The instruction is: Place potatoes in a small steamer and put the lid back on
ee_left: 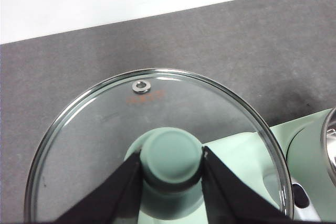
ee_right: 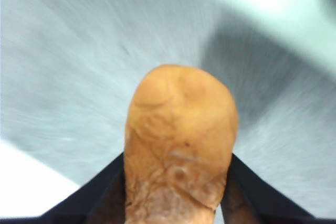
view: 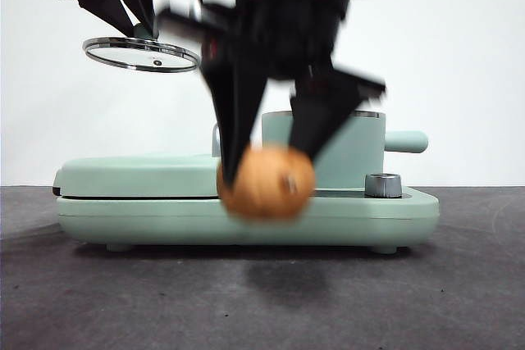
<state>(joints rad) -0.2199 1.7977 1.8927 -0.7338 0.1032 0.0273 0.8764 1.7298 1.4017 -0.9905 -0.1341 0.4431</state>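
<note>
Right gripper (view: 275, 165) clamped on potato (view: 267, 183), airborne in front of the steamer (view: 353, 149). Left gripper (ee_left: 172, 169) clamped on lid (view: 141, 54) knob, held high left.

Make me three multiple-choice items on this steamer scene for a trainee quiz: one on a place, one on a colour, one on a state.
1. Where is the potato?
A. inside the steamer
B. held in the air before the appliance
C. lying on the table

2. What colour is the lid's knob?
A. mint green
B. red
C. black

3. What state is the steamer in?
A. covered by the lid
B. lidless
C. tipped over

Key: 1 B, the right gripper clamps it above its shadow. 2 A, seen in the left wrist view. 3 B, the left gripper holds the lid aloft, off to one side.
</note>
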